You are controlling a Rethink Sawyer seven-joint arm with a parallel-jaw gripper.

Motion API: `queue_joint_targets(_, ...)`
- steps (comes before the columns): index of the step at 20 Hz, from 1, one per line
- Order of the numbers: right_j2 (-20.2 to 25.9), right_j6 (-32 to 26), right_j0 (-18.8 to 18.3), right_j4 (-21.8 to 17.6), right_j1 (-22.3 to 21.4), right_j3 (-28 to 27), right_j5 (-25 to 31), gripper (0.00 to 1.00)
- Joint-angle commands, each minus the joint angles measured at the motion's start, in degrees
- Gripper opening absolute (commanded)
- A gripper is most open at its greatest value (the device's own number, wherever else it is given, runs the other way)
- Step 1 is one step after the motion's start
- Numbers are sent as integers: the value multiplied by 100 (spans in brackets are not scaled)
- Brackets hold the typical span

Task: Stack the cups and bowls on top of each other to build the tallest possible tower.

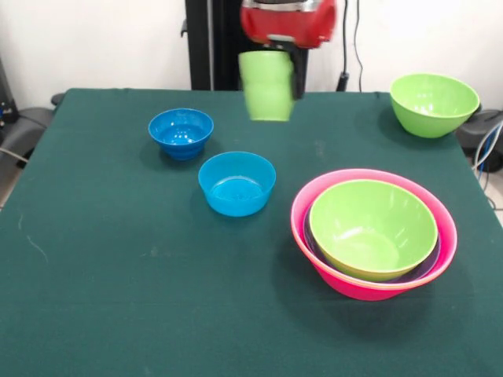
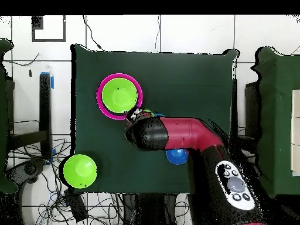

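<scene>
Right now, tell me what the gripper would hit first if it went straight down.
Probably bare green tablecloth: the gripper, holding the light-green cup, seems to hang between the nearer blue bowl and the pink bowl, though depth is unclear.

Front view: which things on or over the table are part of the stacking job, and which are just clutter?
Job:
light-green cup, held up by the gripper
tower, pink bowl outermost
two blue bowls
lone green bowl

Clutter:
cables beside the table

The arm (image 2: 187, 136) was glossy red with a rounded black head near the wrist. A grey oval button panel (image 2: 233, 183) sat on its black lower link. A black pedestal column (image 1: 212, 43) stood behind.
</scene>
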Motion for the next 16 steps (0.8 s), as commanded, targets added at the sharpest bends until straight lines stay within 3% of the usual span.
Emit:
queue_joint_targets(1,-893,1490,641,490,776,-1002,0,0)
queue_joint_targets(10,-1360,1365,1028,888,1748,-2083,-15,0)
queue_joint_targets(16,-1569,1287,1208,1111,2069,-2566,66,0)
